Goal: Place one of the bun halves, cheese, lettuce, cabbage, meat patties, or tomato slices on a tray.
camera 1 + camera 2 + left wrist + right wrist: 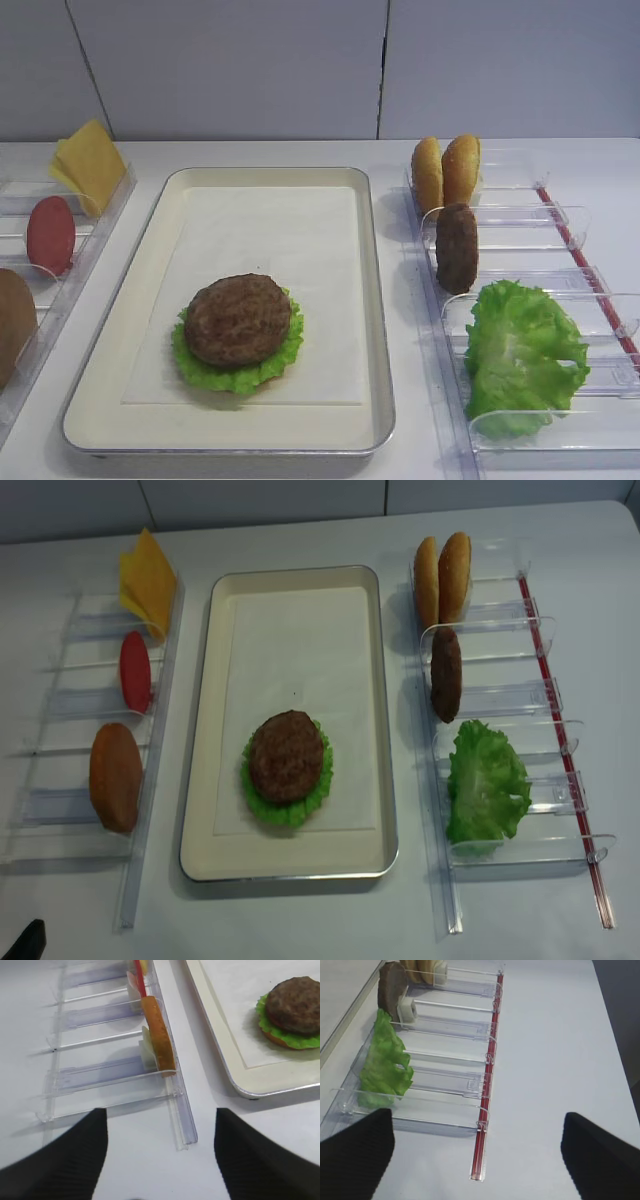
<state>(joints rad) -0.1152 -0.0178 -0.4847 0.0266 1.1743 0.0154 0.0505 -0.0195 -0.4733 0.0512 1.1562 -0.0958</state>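
Note:
On the cream tray (375,300) a meat patty (238,318) lies on lettuce (200,368); the left wrist view shows a bun edge under them. A second patty (457,248) stands in the right rack, between two bun halves (445,170) and a lettuce leaf (520,355). The left rack holds cheese (90,165), a tomato slice (50,235) and a bun half (12,320). Cabbage is out of view. My left gripper (160,1155) is open over bare table at the left rack's near end. My right gripper (476,1152) is open at the right rack's near end, empty.
Both clear plastic racks (60,770) (520,770) flank the tray, each with several dividers. A red strip (487,1085) runs along the right rack's outer side. White tabletop (560,1060) spreads to the right of that strip.

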